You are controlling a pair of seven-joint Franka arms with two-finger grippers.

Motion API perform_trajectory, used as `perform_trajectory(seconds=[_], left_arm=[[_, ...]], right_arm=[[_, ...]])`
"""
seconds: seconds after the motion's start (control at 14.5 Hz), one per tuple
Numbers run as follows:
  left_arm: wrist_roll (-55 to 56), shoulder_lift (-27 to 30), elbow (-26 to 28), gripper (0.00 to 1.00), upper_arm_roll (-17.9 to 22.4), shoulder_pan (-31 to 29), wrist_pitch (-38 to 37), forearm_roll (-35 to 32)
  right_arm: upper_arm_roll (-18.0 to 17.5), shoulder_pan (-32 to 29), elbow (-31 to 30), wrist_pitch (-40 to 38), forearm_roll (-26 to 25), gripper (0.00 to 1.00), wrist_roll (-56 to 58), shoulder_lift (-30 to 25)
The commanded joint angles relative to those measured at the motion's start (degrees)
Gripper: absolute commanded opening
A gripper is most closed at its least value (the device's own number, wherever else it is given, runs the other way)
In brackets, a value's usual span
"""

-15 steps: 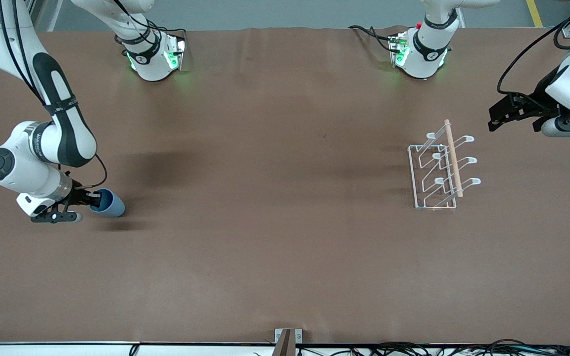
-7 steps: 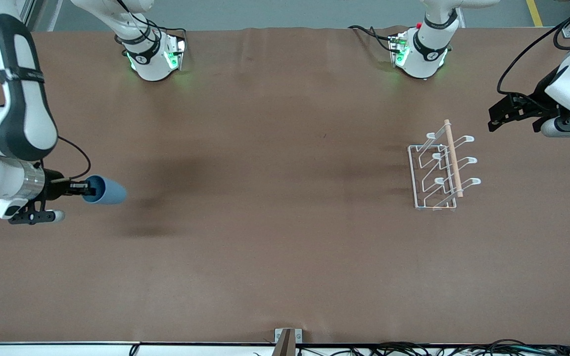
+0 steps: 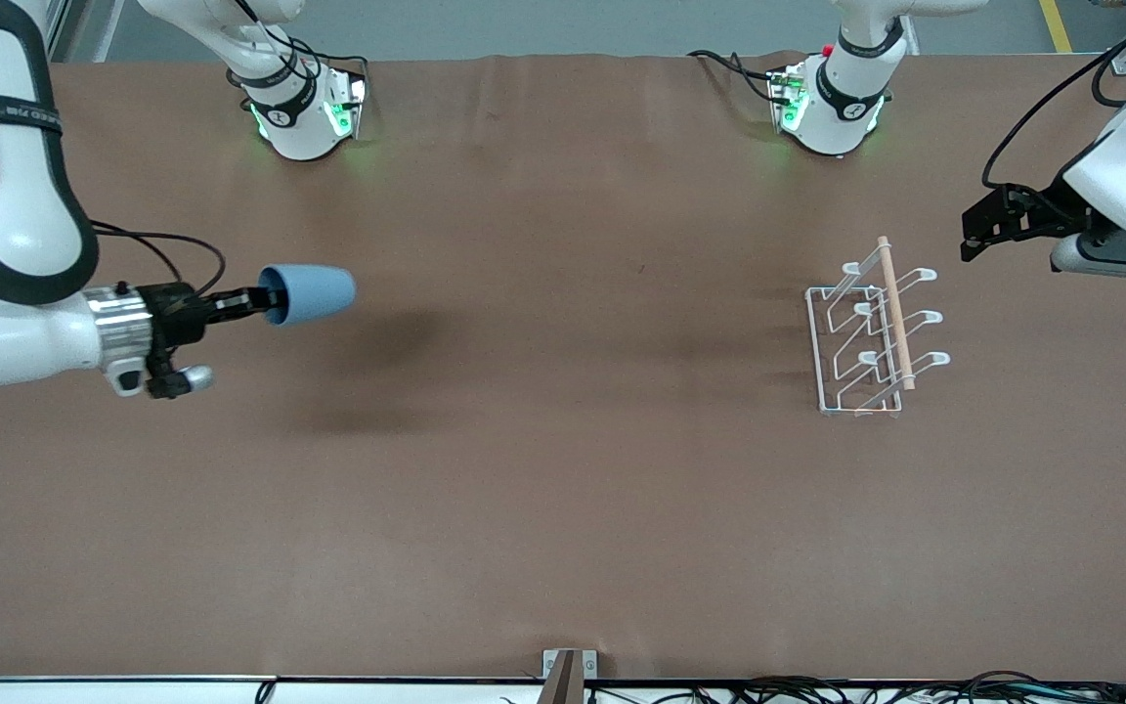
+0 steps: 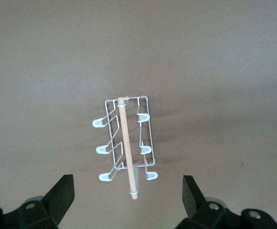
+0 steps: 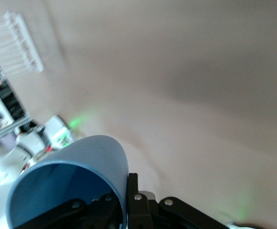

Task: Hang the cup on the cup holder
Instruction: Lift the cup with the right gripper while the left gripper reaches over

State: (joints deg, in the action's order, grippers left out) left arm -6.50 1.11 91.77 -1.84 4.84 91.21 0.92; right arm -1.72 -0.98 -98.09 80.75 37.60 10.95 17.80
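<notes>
My right gripper [image 3: 255,299] is shut on the rim of the light blue cup [image 3: 311,293]. It holds the cup on its side in the air over the right arm's end of the table, bottom pointing toward the table's middle. In the right wrist view the cup's open mouth [image 5: 66,188] is close, one finger inside and one outside the wall. The white wire cup holder [image 3: 871,332] with a wooden rod stands toward the left arm's end. My left gripper [image 3: 974,230] is open and empty, up in the air beside the holder, which shows below it in the left wrist view [image 4: 125,145].
The brown table mat [image 3: 563,440] bears only the cup holder. The two arm bases [image 3: 304,108] [image 3: 827,98] stand along the table's edge farthest from the front camera. Cables lie along the edge nearest that camera.
My right gripper has lifted the cup off the table and carried it up and toward the table's middle. The cup holder has not moved; the left gripper has shifted only slightly.
</notes>
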Motion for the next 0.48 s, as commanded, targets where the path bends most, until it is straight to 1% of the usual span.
perform_trajectory(seconds=[0.0, 0.14, 0.21, 0.28, 0.41], left_arm=[[-12.4, -1.2, -2.0, 1.00, -0.3, 1.2, -0.2, 1.5], [-25.0, -1.7, -2.3, 1.00, -0.4, 1.1, -0.3, 6.2], [-28.3, -1.7, -2.4, 1.00, -0.4, 1.1, -0.3, 9.1], [-29.1, -1.8, -2.8, 1.00, -0.5, 1.5, -0.4, 12.8], [-29.5, -2.4, -2.9, 1.00, -2.2, 3.7, -0.7, 17.9]], right_arm=[[0.1, 5.0, -0.7, -1.8, 5.5, 0.01, -0.1, -0.7], [0.2, 8.4, -1.0, -1.6, 9.1, 0.01, -0.4, -0.6], [0.2, 10.4, -1.0, -1.3, 11.1, 0.01, -0.4, -0.5], [0.3, 12.9, -1.0, -0.9, 12.8, 0.01, -0.5, -0.4], [0.2, 15.6, -1.7, 1.9, 14.3, 0.01, -1.6, -0.4]])
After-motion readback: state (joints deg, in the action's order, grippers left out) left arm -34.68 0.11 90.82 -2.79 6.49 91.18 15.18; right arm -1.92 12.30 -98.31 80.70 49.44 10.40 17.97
